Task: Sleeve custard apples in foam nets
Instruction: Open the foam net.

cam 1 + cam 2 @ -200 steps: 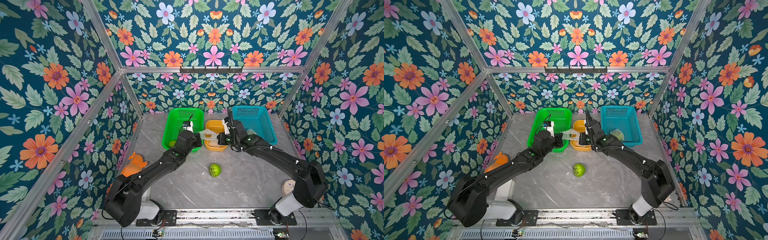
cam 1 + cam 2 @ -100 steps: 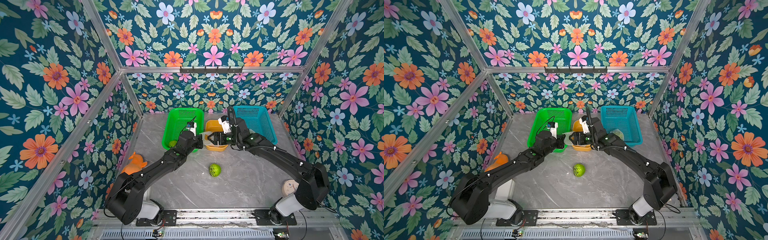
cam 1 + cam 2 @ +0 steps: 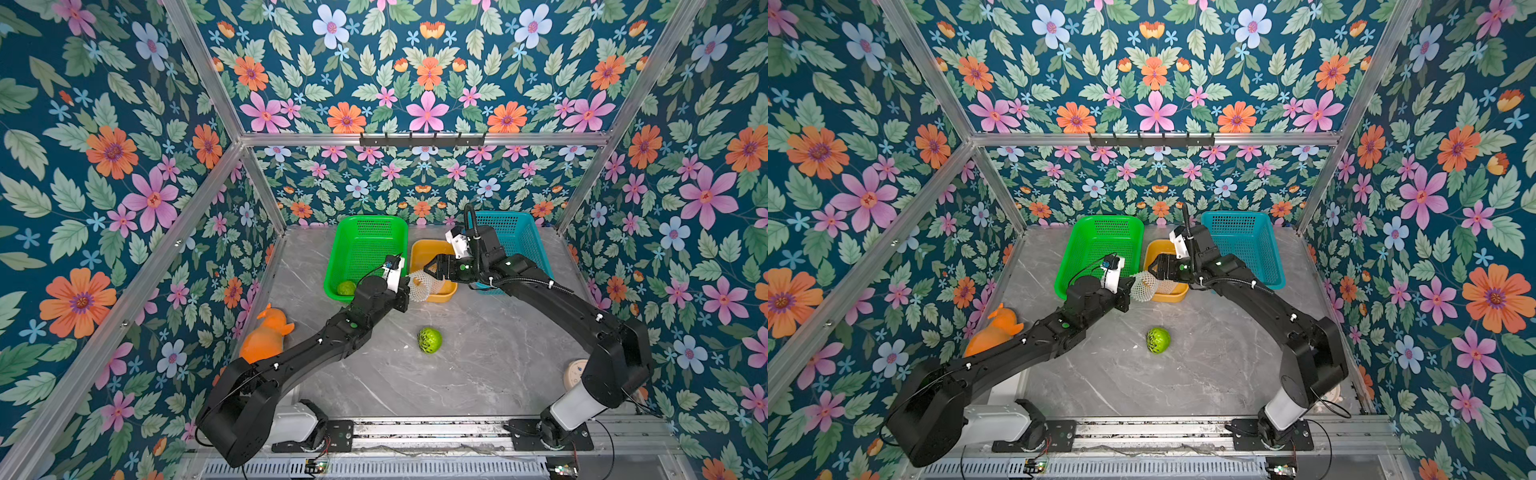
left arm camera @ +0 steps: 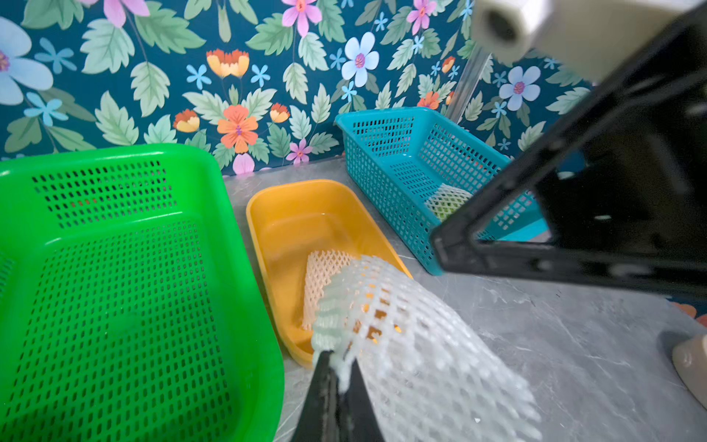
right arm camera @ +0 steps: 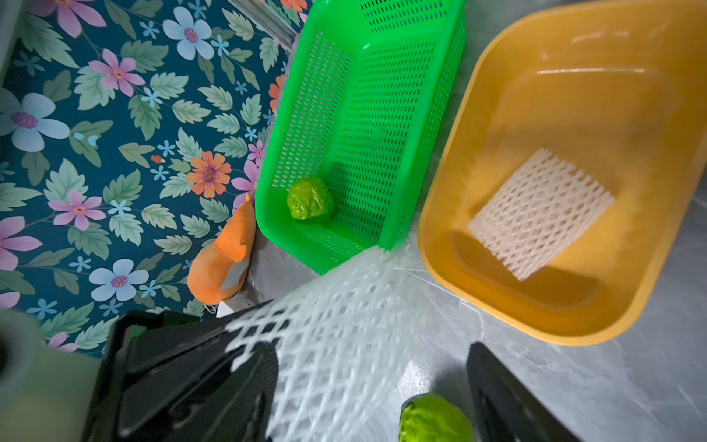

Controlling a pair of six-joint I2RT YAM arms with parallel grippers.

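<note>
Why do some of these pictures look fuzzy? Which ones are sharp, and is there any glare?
Right wrist view: the held net is smeared, and glare streaks the yellow tub. Left wrist view: that net is soft close to the lens. Both top views: sharp and evenly lit.

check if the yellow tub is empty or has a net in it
Not empty: one flat foam net lies on the floor of the yellow tub, seen in both wrist views.

Cream foam net [image 3: 420, 285] aloft, stretched; green custard apple [image 3: 429, 340] on table [image 3: 478, 374].
</note>
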